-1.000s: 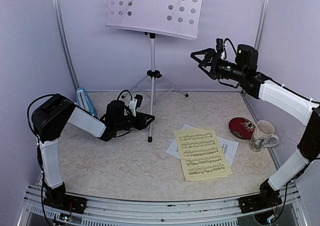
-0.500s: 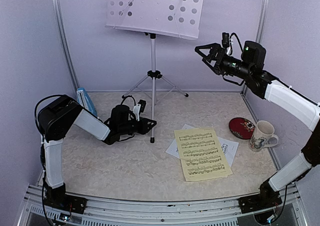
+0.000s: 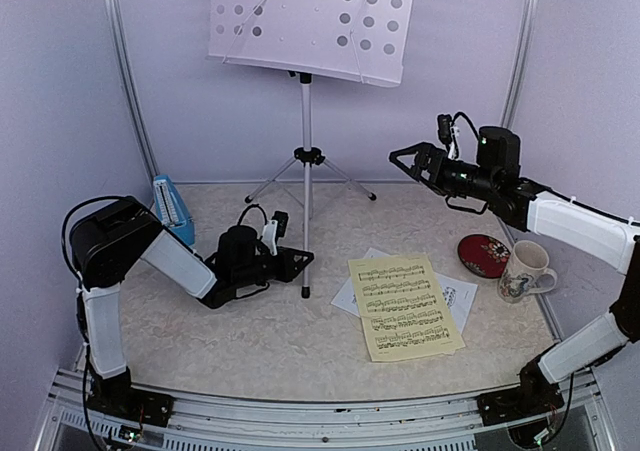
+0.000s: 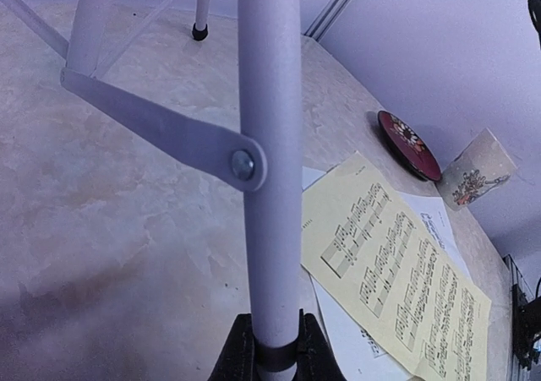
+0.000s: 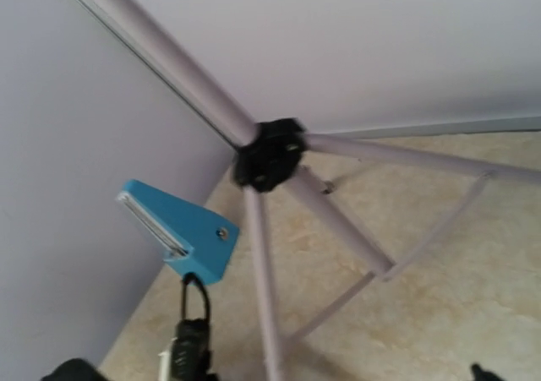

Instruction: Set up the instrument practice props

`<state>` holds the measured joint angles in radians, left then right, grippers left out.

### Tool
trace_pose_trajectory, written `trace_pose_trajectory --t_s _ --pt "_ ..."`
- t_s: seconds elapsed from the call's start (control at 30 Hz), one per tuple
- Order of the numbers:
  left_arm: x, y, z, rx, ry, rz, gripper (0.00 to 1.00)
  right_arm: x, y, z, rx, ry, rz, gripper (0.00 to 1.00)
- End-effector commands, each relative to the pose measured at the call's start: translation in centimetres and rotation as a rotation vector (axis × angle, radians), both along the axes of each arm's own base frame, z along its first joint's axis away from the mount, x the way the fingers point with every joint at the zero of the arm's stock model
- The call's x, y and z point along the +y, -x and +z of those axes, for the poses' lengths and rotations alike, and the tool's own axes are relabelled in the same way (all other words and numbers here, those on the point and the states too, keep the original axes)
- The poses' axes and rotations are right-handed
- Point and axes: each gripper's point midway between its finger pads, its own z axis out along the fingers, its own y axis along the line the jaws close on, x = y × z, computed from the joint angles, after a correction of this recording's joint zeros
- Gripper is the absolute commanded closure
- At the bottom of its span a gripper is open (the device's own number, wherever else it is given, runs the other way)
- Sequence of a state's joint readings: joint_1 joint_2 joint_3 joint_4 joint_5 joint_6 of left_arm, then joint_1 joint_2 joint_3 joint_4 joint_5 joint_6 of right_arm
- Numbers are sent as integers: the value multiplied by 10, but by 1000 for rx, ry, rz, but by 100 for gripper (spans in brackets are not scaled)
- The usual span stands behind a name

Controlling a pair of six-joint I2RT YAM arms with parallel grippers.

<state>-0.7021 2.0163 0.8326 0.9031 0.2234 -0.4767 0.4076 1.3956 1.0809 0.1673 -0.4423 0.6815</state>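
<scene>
The silver music stand is upright at the back centre, its white perforated desk at the top. My left gripper is low on the table, shut on the stand's front leg; both jaws press its sides just above the foot. A yellow sheet lies flat on a white sheet right of centre. The blue metronome stands by the left wall. My right gripper hangs open and holds nothing, in the air right of the stand, facing its black hub.
A dark red disc and a white patterned mug sit near the right wall. The stand's two rear legs spread toward the back wall. Metal frame posts run up both back corners.
My left gripper has shut on the stand's front leg. The stand's foot has shifted a little toward the near edge. The right arm has dropped lower and stays open.
</scene>
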Motion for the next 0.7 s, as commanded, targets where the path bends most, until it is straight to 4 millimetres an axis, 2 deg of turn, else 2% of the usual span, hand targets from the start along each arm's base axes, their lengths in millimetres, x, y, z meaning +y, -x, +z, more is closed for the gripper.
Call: trace_pose_trajectory --t_s 0.0,0.3,0.53,0.67 --pt "-16 41 10 41 76 -71 100 -15 7 4 -58 43 -38 0" --pt "-48 108 -1 113 58 -145 100 -25 17 -25 -28 89 -40 0" --pt "-32 139 -12 157 26 -122 100 -28 33 -47 -11 137 15 0" --pt "-34 158 -14 159 12 -146 100 -34 40 -57 -1 169 5 0"
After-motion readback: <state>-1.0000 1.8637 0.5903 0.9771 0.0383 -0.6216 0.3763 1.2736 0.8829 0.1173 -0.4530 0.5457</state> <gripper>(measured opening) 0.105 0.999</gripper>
